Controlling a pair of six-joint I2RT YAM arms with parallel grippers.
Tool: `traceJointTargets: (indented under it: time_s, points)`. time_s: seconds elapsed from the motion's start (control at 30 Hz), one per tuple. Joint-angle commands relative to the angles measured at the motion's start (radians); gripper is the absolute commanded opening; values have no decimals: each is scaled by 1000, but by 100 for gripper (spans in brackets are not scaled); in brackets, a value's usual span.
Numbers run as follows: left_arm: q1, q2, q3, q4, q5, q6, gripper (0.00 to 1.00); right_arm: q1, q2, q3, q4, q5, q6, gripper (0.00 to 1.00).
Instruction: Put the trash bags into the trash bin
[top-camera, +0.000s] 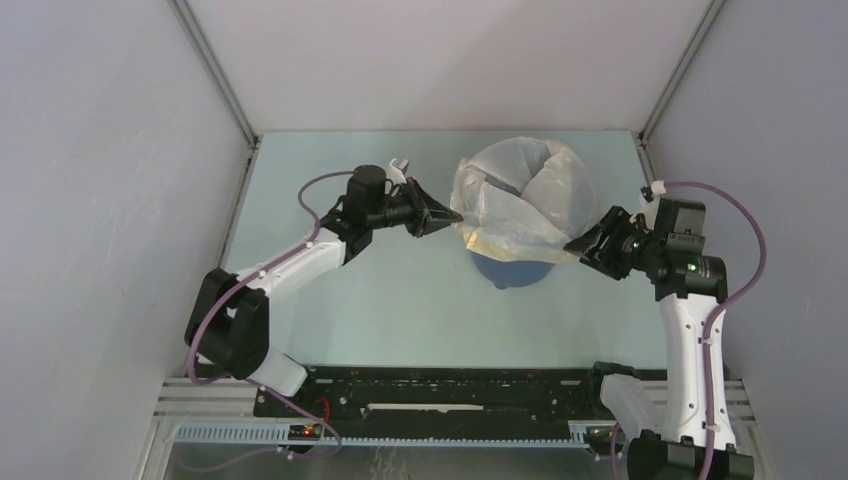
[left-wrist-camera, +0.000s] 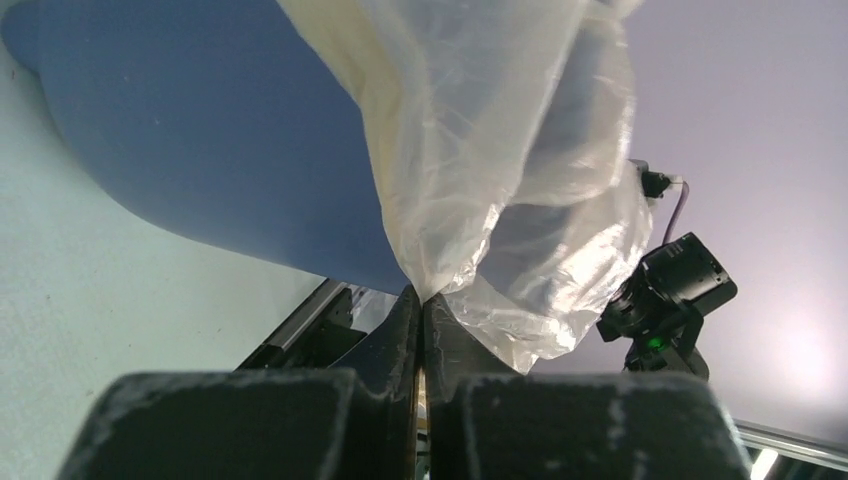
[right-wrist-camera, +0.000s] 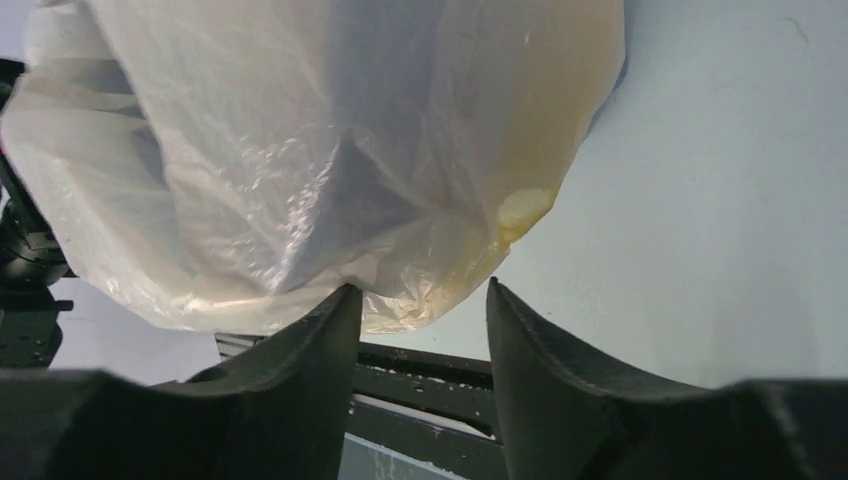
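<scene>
Pale blue-green table (top-camera: 400, 300), shut in by grey walls at left, right and far side. Carries everything else on its far half.

Whitish see-through bag (top-camera: 520, 200), crinkly, tinted yellow along its edge. Sits puffed up over the top of the bin at the far middle of the table, a little right of centre. Spreads wider than the bin and hides the rim. Hangs down the outside on the left and right, with folds sagging inward at the top.

Blue bin (top-camera: 513, 272), upright under the bag, between the two arms. Shows only its near lower wall from above. Fills the left of the left wrist view as a smooth blue side, with the bag draped against it.

Left gripper (top-camera: 455, 216), reaching in from the left at the bag's left edge. Clamps tight on a fold of the bag at the very fingertips, with no gap between the fingers. Holds that fold drawn out to a point beside the bin's wall.

Right gripper (top-camera: 578, 245), at the bag's near right edge. Stands spread wide, with nothing between the fingers. Meets the bag's lower hem just at the tips, at or nearly at one fingertip; cannot tell whether touching.
</scene>
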Motion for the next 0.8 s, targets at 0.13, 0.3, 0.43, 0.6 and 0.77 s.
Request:
traceJointTargets:
  time_s: [0.13, 0.3, 0.43, 0.6, 0.77]
  points:
    - [-22, 102, -38, -21, 18, 47, 0, 19, 2, -116, 118, 46, -20, 43]
    - [-34, 177, -8, -56, 13, 99, 0, 32, 20, -202, 173, 136, -29, 33]
    - [-36, 249, 44, -85, 30, 132, 0, 40, 75, -239, 219, 158, -38, 33]
    - [-48, 260, 80, -109, 35, 168, 1, 45, 64, -126, 70, 130, -26, 35]
    - [-49, 252, 105, -124, 59, 177, 7, 43, -58, 8, -102, 201, -14, 53]
